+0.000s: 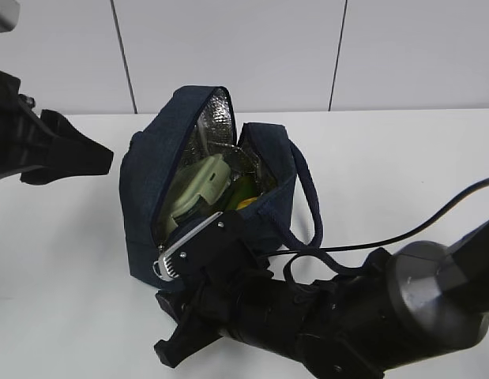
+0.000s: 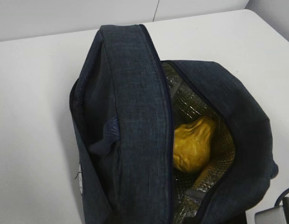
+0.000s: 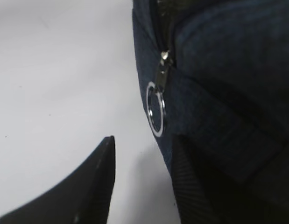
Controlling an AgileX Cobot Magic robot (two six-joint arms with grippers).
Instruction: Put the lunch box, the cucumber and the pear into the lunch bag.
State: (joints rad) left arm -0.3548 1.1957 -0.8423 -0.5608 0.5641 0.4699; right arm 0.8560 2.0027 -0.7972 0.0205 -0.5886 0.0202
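Observation:
The navy lunch bag [image 1: 153, 178] stands open in the middle of the table, its silver lining showing. Inside it lie the lunch box [image 1: 198, 189] with its pale green lid, a dark green strip of the cucumber [image 1: 238, 192] and a bit of the yellow pear [image 1: 246, 204]. The left wrist view looks down into the bag [image 2: 130, 116] at the pear [image 2: 193, 144]; the lunch box and cucumber are hidden there. My right gripper [image 3: 143, 151] is open at the bag's front end, just short of the zipper's ring pull [image 3: 155, 108]. My left gripper [image 1: 90, 154] hovers left of the bag.
The bag's loop handle [image 1: 311, 205] lies to its right. A black cable [image 1: 402, 233] runs over the table to the right arm. The white table [image 1: 62, 260] ends at a grey wall behind.

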